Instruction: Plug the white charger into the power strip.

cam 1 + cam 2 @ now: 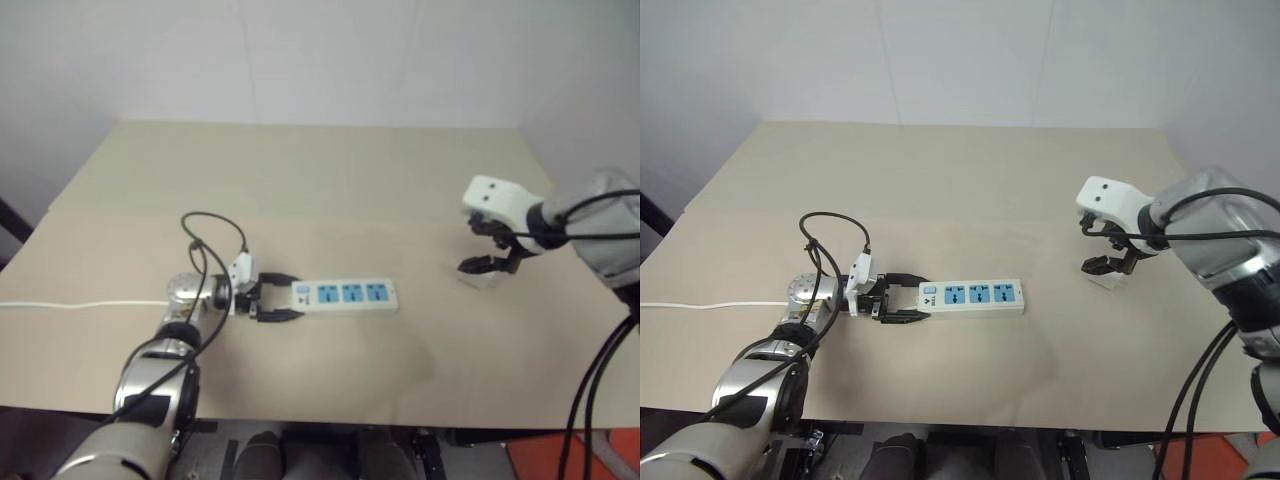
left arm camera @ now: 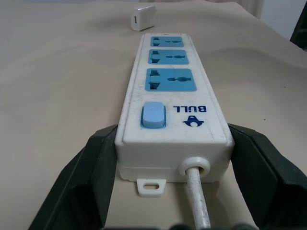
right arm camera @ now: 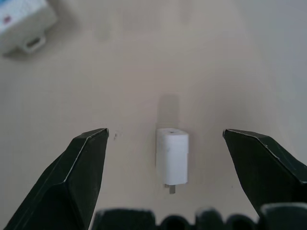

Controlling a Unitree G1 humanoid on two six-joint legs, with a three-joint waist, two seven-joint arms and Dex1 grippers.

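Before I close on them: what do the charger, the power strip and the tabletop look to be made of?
The white charger looks like smooth matte white plastic, with a small metal prong at one end. The power strip looks like hard white moulded plastic with a slight sheen, blue plastic socket faces and a pale blue switch. The table is a plain beige matte surface, perhaps laminate; I cannot tell.

white power strip (image 2: 172, 105): three blue socket faces, light-blue switch, blue logo print, white cord (image 2: 197, 201). white charger (image 3: 172, 155), plain. beige table (image 1: 330, 170). black gripper fingers (image 2: 84, 187).
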